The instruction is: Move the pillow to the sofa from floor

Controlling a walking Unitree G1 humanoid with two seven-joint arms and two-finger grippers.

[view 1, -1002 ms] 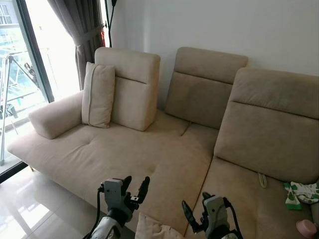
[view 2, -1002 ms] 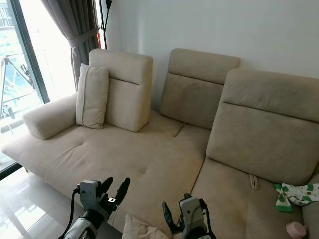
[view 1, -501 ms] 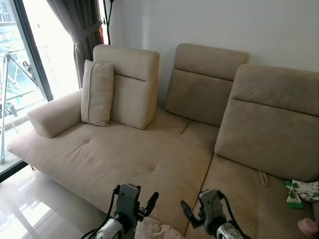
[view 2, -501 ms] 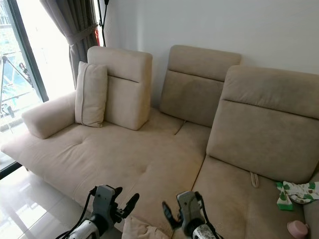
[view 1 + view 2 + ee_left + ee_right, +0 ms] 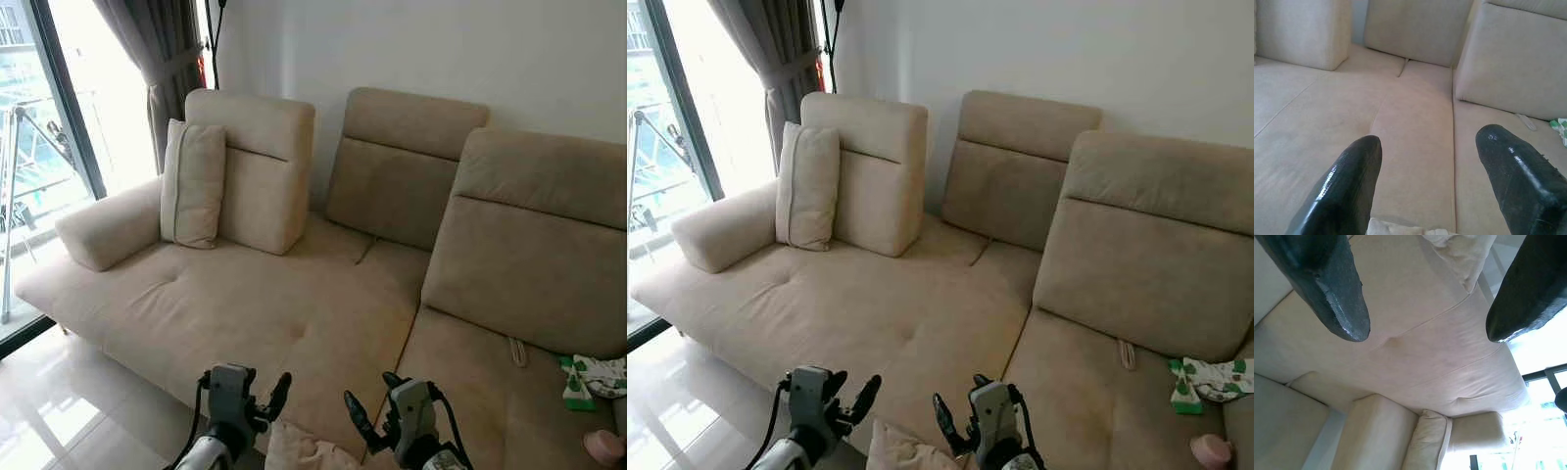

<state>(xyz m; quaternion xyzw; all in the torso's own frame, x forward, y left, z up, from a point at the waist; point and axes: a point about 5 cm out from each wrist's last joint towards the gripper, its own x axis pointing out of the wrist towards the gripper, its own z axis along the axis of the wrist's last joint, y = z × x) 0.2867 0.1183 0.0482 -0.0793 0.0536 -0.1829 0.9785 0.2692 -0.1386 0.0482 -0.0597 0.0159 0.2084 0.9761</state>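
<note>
Two grippers, left gripper and right gripper, are hovering with fingers spread and empty, flanking the pillow before the beige sofa.

No legible text, label or number anywhere.

Bright daylight floods from the window, blowing out there; everything else is sharp.

Pillow mostly chopped off by the bottom edge, just a corner poking up. Pink thing at far right cut off too, can't tell what.
</note>
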